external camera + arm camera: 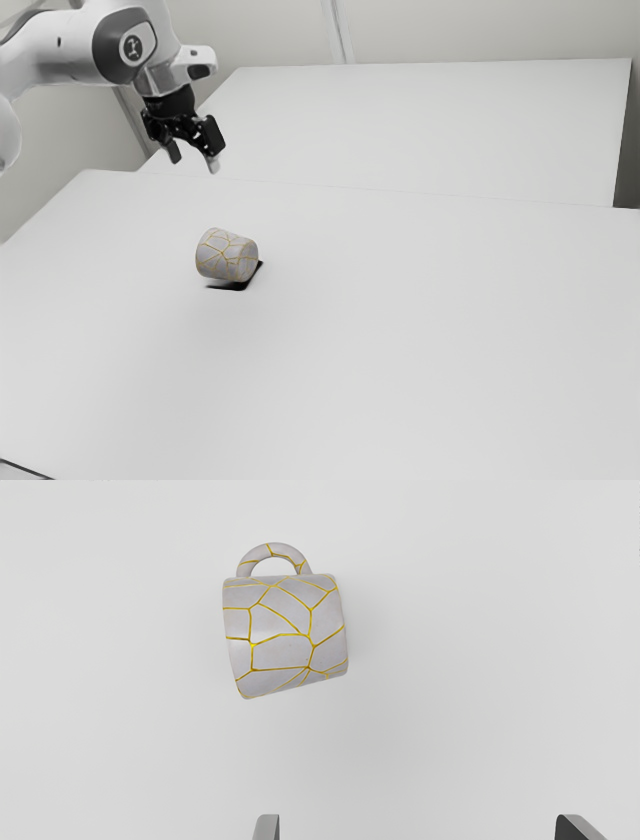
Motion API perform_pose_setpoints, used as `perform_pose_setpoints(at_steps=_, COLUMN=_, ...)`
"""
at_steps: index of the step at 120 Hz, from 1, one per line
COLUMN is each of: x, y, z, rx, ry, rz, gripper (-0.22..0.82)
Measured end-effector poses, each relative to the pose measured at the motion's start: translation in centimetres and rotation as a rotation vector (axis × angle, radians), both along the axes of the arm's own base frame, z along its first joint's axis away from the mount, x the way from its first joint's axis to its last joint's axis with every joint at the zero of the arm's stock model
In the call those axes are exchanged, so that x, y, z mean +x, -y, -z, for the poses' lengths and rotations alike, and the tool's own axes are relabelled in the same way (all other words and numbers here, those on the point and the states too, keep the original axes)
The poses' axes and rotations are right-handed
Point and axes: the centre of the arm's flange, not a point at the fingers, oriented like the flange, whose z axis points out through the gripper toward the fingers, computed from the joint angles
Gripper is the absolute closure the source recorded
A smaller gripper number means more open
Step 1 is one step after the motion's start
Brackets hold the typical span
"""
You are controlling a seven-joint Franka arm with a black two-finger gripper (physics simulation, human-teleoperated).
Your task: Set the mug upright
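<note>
The mug (pixel 226 255) lies on its side below the gripper (pixel 193 160) and well apart from it, out toward the camera of the exterior view. The gripper hangs in the air above the level of the mug, its two fingers spread wide with an open gap between them. In the wrist view the mug is ahead of the fingertips, more nearly in line with one finger than with the other, and its handle (pixel 274 550) juts from the side facing away from them. The mug is pale grey, crossed by branching golden lines; which end is its mouth cannot be told. It rests on a smooth white surface (pixel 400 340) that spreads out beneath the gripper, and a small black patch (pixel 238 285) shows along its underside. Past the gripper, farther from the exterior camera, is a broad white panel (pixel 420 120), with pale walls (pixel 480 30) behind it and a narrow upright strip (pixel 338 30) on them. The white arm (pixel 60 55) carries the gripper, with a dark grey band around a joint above it.
</note>
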Motion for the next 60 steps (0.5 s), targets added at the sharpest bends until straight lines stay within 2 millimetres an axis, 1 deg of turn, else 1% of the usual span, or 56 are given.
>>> perform_pose_setpoints(at_steps=20, x=0.0, y=-0.6, z=1.2, rx=-0.057, ry=-0.010, rz=-0.014, gripper=0.00)
perform_pose_setpoints(at_steps=25, x=-0.1, y=-1.3, z=2.1, rx=-0.108, ry=-0.023, rz=-0.040, gripper=0.00)
perform_pose_setpoints(at_steps=35, x=-0.2, y=-3.6, z=4.4, rx=-0.239, ry=-0.053, rz=-0.106, gripper=0.00)
perform_pose_setpoints(at_steps=48, x=0.3, y=-5.0, z=7.1, rx=-0.376, ry=-0.089, rz=-0.148, gripper=0.00)
perform_pose_setpoints(at_steps=60, x=0.2, y=-7.1, z=9.8, rx=-0.466, ry=-0.130, rz=-0.186, gripper=0.00)
